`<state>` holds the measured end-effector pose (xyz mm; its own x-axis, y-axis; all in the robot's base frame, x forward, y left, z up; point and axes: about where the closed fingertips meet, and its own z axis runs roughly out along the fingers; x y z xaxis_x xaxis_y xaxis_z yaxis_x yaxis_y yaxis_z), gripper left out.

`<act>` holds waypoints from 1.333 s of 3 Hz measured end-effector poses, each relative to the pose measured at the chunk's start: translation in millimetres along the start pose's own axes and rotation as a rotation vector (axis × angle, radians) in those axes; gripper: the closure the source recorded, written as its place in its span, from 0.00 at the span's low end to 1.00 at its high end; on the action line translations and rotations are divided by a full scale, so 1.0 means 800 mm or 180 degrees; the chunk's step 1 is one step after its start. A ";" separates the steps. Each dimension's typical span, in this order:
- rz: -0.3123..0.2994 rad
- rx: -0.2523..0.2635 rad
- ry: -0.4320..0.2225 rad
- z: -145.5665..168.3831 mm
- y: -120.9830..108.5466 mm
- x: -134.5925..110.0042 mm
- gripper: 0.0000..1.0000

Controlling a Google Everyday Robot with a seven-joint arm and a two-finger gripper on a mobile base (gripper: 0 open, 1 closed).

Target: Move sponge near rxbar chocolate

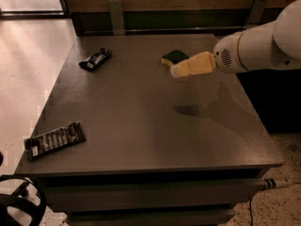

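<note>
The sponge (173, 57), dark green on top with a yellow base, lies on the grey table (141, 112) at the back, right of the middle. My gripper (178, 70) reaches in from the right, its cream tip hanging just in front of the sponge and covering part of it. The rxbar chocolate (54, 140), a long flat dark bar with white lettering, lies near the table's front left corner, far from the sponge.
A shorter crumpled black snack wrapper (95, 59) lies at the table's back left. My white arm (263, 41) spans the right side above the table. A wooden wall runs behind the table; light floor lies to the left.
</note>
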<state>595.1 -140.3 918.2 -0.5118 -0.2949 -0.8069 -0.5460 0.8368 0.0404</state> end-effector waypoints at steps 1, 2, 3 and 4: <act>0.0230 0.0081 -0.0199 0.026 -0.014 -0.020 0.00; 0.0414 0.0136 -0.0228 0.052 -0.023 -0.034 0.00; 0.0441 0.0124 -0.0228 0.052 -0.019 -0.037 0.00; 0.0412 0.0176 -0.0221 0.055 -0.015 -0.039 0.00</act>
<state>646.4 -120.9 916.8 -0.5275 -0.1519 -0.8359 -0.4401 0.8904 0.1159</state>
